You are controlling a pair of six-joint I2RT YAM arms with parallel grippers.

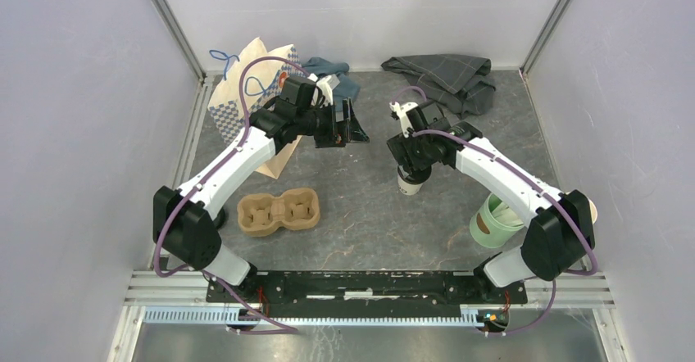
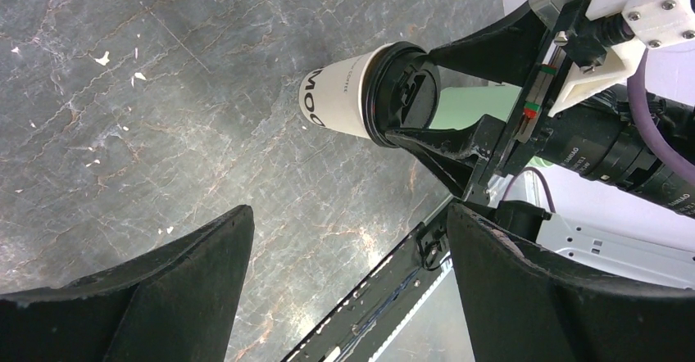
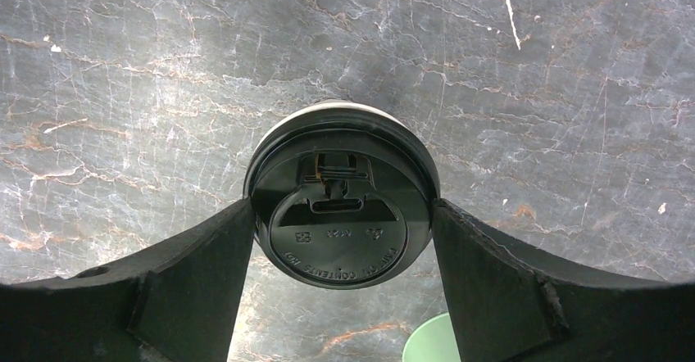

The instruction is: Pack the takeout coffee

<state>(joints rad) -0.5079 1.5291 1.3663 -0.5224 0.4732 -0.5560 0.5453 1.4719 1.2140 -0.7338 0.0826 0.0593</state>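
The takeout coffee (image 1: 409, 183), a small white paper cup with a round black lid (image 3: 340, 214), is at the middle of the grey table. My right gripper (image 3: 340, 214) comes down over it, one dark finger at each side of the lid rim. The left wrist view shows the same cup (image 2: 340, 100) from the side, with the right gripper's fingers (image 2: 426, 145) flanking the lid. My left gripper (image 1: 340, 128) hovers up and left of the cup, jaws wide open with nothing between them (image 2: 348, 247).
A brown pulp cup carrier (image 1: 279, 212) lies at the front left. A mint-green cup (image 1: 492, 223) stands by the right arm's base. A patterned paper bag (image 1: 238, 92), a blue cloth (image 1: 332, 71) and a grey cloth (image 1: 447, 75) lie along the back.
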